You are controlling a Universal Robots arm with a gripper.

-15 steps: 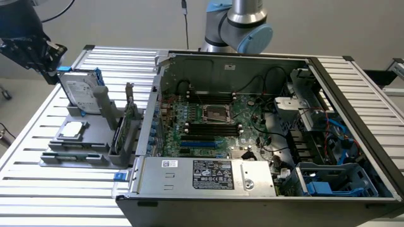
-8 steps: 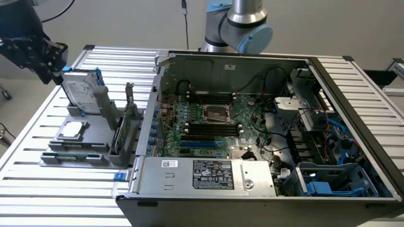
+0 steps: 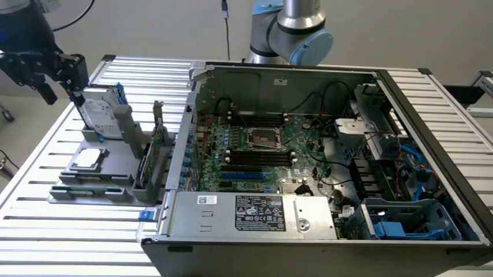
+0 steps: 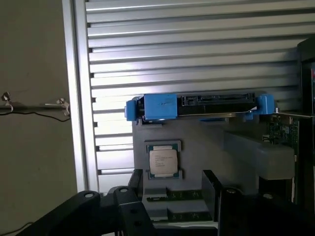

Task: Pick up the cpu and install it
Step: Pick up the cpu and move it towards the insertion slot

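The chip (image 4: 163, 161) lies flat in a shallow pocket of the grey stand (image 3: 115, 173), with open air straight above it. At the stand's far end a hard drive (image 3: 103, 112) stands on edge like a wall. On the stand's side toward the computer case (image 3: 324, 231), a grey post (image 3: 127, 124) and an upright green card (image 3: 158, 138) close off any sideways approach. A memory stick (image 3: 86, 191) lies low along the stand's near edge. The gripper (image 4: 172, 194), fingers spread apart, hangs high above the chip.
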